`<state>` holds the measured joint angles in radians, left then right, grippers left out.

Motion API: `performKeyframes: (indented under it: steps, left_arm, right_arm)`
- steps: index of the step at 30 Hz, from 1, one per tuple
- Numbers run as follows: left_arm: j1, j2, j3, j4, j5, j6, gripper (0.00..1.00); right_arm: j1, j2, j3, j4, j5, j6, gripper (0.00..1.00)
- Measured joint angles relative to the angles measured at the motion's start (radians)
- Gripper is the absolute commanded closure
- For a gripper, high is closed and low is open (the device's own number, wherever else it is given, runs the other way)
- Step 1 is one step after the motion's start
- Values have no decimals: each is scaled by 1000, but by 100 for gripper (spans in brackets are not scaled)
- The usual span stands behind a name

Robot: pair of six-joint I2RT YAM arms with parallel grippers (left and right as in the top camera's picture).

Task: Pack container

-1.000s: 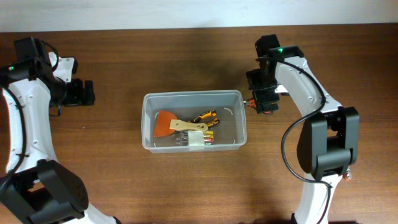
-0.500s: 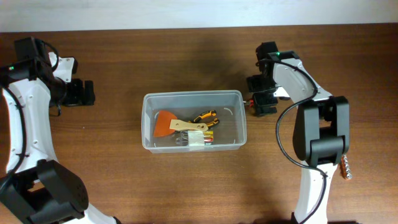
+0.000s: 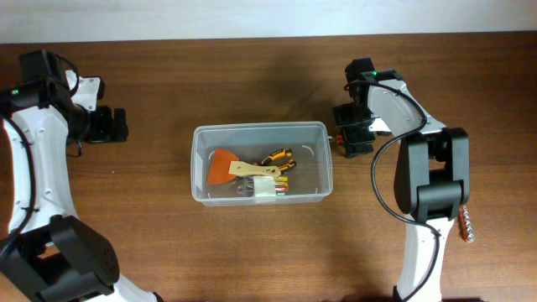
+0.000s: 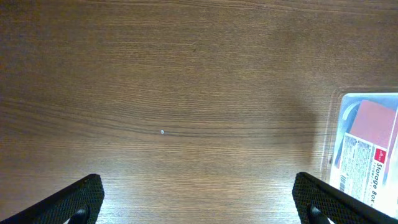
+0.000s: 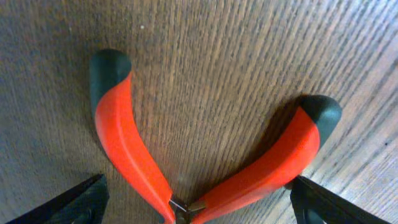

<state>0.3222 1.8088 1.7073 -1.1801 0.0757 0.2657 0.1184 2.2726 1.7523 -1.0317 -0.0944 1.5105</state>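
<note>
The container [image 3: 200, 138] is a clear plastic tub in the middle of the table. It holds an orange scraper [image 3: 221, 165], yellow-and-black pliers [image 3: 278, 158] and a wooden-handled tool [image 3: 254, 169]. Its labelled corner shows in the left wrist view [image 4: 367, 152]. Red-handled pliers [image 5: 124, 143] lie on the table just right of the tub, handles spread, barely showing overhead [image 3: 338, 139]. My right gripper [image 5: 193, 208] is low over them, open, one finger outside each handle; overhead it is at the tub's right wall [image 3: 352, 139]. My left gripper [image 4: 199, 205] is open and empty, far left [image 3: 111, 124].
A small metal tool [image 3: 465, 226] lies on the table by the right arm's base. The table is dark brown wood, with a pale wall edge along the back.
My right arm has swung and its wrist has turned, settling lower over the red pliers beside the tub. The left arm and the tub's contents have not moved.
</note>
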Motion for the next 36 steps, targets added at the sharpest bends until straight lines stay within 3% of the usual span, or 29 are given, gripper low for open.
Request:
performKeyframes:
  steps: [6,10,20,29,36]
  left_arm:
    - [0,0,0,0,0,0,1]
    - [0,0,0,0,0,0,1]
    - [0,0,0,0,0,0,1]
    - [0,0,0,0,0,0,1]
    - [0,0,0,0,0,0,1]
  right_arm:
    - [-3,1,0,8,0,-2,18]
    - [-11,1,0,7,-1,-4,19]
    - [-61,1,2,-19,0,-28,45]
    - [-65,1,3,-20,0,-34,46]
    - [-65,1,4,-23,0,-58,56]
